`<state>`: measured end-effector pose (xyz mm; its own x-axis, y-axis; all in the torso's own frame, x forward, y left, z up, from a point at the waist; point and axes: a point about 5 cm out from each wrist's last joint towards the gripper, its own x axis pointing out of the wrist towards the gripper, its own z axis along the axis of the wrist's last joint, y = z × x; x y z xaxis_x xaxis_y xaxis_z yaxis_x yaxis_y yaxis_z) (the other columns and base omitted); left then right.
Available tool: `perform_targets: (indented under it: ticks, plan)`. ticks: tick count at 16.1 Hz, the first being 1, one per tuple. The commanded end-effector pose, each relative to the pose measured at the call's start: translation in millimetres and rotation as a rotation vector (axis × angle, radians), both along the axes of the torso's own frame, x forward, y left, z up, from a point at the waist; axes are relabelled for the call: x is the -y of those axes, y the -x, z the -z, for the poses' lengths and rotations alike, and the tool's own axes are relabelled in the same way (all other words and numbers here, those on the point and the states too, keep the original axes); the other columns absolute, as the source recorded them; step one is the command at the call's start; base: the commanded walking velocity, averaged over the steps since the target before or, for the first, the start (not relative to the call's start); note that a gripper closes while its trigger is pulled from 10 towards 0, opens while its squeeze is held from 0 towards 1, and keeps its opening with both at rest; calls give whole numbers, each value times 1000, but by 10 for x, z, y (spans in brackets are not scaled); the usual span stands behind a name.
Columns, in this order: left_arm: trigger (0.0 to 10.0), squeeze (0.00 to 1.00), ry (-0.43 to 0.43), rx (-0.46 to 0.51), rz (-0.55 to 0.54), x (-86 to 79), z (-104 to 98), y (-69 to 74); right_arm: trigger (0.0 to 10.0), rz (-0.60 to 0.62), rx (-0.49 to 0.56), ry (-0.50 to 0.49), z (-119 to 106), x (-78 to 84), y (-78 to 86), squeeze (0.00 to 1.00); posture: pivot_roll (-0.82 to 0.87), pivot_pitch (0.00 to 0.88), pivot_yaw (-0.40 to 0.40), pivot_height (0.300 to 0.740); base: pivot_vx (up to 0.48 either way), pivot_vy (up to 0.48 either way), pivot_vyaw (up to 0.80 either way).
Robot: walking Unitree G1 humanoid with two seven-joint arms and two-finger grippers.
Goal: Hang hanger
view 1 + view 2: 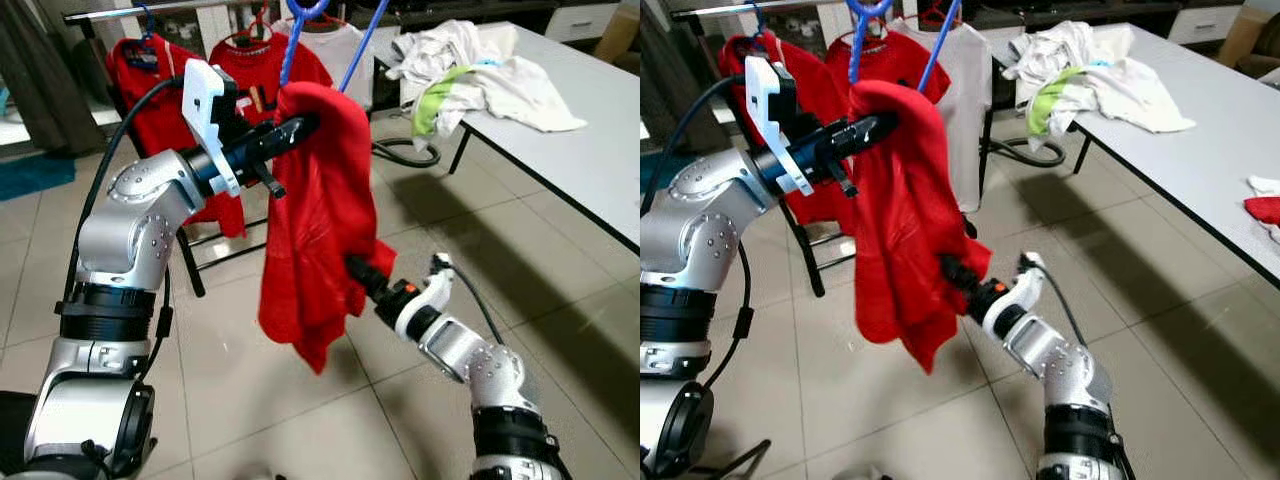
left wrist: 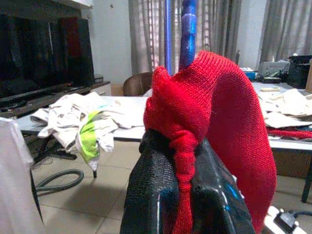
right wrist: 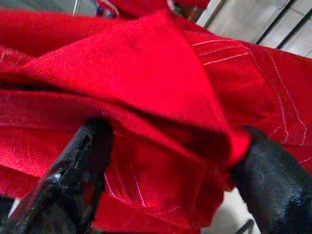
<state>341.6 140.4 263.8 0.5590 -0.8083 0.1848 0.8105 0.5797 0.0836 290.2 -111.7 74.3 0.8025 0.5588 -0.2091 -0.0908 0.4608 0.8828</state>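
A red knitted garment point(image 1: 320, 200) hangs over a blue hanger point(image 1: 365, 40), whose hook point(image 1: 303, 10) rises above it. My left gripper point(image 1: 300, 128) is raised at chest height and shut on the bunched top of the garment; in the left wrist view the red knit point(image 2: 214, 112) is pinched between the black fingers point(image 2: 151, 195), with the blue hanger stem point(image 2: 187, 29) behind. My right gripper point(image 1: 358, 268) reaches up into the garment's lower right side. In the right wrist view its fingers point(image 3: 83, 161) stand wide apart with folds of red cloth point(image 3: 161, 87) between them.
Behind stands a clothes rack point(image 1: 130, 12) with red shirts point(image 1: 150, 70) and a white shirt point(image 1: 345, 50) on hangers. To the right is a white table point(image 1: 590, 160) with a pile of light clothes point(image 1: 470, 65). A hose point(image 1: 405, 152) lies on the tiled floor.
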Motion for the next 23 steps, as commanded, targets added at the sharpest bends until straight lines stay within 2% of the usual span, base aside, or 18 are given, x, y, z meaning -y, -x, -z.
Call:
perform_targets:
  ticks: [1, 3, 5, 8, 10, 12, 15, 18, 23]
  plan:
    - [0, 0, 9, 60, -4, -22, -162, 19, 10000, 13, 1, -9, 2, 34, -3, 0, 55, 0, 23, 740, 0, 0, 0]
    - [0, 0, 1, 60, -20, -58, -163, 4, 10000, -23, 47, -6, -28, 67, 44, 0, 56, 0, 22, 740, 0, 0, 0]
    - [0, 0, -4, 55, -26, -85, -157, -7, 10000, -82, 68, 74, 26, 173, 170, 0, 53, 0, 26, 740, 0, 0, 0]
    - [0, 0, -7, 52, -12, -77, -161, -11, 10000, 1, 46, 77, 58, 379, 167, 0, 49, 0, 35, 740, 0, 0, 0]
    - [0, 0, -8, 51, -5, -73, -164, -10, 10000, 15, 49, 75, 49, 412, 158, 0, 48, 0, 38, 740, 0, 0, 0]
    - [0, 0, -1, 48, 16, -48, -176, 1, 10000, 16, 54, 72, 38, 350, 90, 0, 50, 0, 41, 740, 0, 0, 0]
    - [0, 0, 6, 53, 4, -41, -186, -7, 10000, -48, 64, 43, 21, 112, 73, 0, 61, 0, 37, 740, 0, 0, 0]
    - [0, 0, 4, 54, -9, -58, -186, -13, 10000, -48, 66, 33, 17, 101, 80, 0, 62, 0, 34, 740, 0, 0, 0]
    - [0, 0, 13, 55, -15, -53, -195, -27, 10000, -20, 128, -4, -75, 136, 57, 0, 56, 0, 39, 740, 0, 0, 0]
